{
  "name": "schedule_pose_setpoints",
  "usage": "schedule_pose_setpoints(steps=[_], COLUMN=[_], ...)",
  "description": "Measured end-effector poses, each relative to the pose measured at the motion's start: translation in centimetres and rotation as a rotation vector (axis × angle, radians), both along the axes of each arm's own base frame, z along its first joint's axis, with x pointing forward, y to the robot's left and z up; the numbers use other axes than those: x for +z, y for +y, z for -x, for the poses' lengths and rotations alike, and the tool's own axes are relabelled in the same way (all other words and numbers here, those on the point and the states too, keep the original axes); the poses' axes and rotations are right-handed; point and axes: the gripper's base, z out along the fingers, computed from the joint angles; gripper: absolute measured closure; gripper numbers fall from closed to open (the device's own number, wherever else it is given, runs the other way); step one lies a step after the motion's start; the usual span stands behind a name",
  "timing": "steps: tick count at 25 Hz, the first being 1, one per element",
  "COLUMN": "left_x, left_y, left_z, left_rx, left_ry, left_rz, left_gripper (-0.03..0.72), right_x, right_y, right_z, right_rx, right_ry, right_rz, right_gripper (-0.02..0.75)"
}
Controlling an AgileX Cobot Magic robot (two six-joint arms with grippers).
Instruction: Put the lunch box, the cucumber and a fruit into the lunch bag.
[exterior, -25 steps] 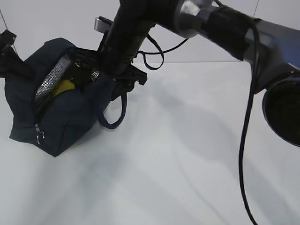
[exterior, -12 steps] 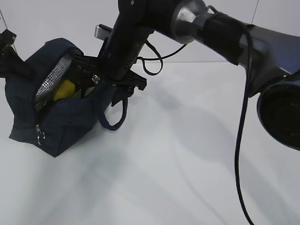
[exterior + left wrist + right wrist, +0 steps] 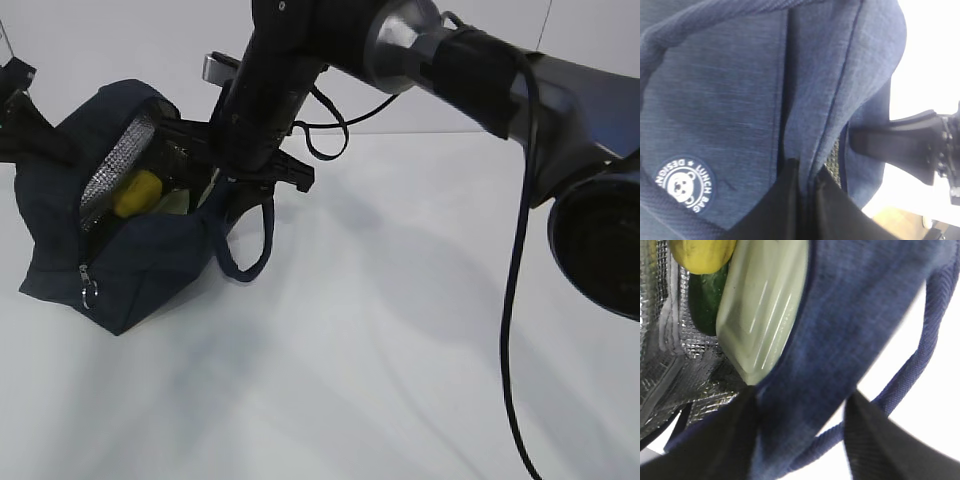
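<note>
Right gripper (image 3: 802, 432) straddles the bag's (image 3: 130, 265) near wall, one finger inside, one outside, jaws partly parted around the fabric. Left gripper (image 3: 807, 187) pinches the bag's far rim, closed tight. Inside the bag lie the box (image 3: 762, 310), cucumber (image 3: 705, 302) and fruit (image 3: 137, 192), touching.

The lunch bag (image 3: 120, 260), boxy dark navy fabric with silver quilted lining, sits at the left of the exterior frame, its top gaping open, one loop handle hanging off its right side and a metal ring pull low on its front corner. Inside, the yellow fruit (image 3: 702, 255) lies at the top, touching the dark green cucumber (image 3: 705, 300) and the lunch box (image 3: 765, 305) with its pale sage-green lid
</note>
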Motion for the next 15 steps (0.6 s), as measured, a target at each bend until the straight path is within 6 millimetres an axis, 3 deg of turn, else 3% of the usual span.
schedule_pose_setpoints(steps=[9,15], left_x=[0.3,0.3], left_y=[-1.2,-3.4], left_z=[0.0,0.2], left_rx=[-0.015,-0.062], left_ry=[0.011,0.027], left_rz=[0.059,0.066], left_gripper=[0.692,0.692], right_x=[-0.1,0.0], right_y=[-0.3,-0.8], right_z=[-0.2,-0.5], right_rx=[0.022,0.072], right_ry=[-0.031,-0.096], right_rz=[0.041,0.112], right_gripper=[0.692,0.733])
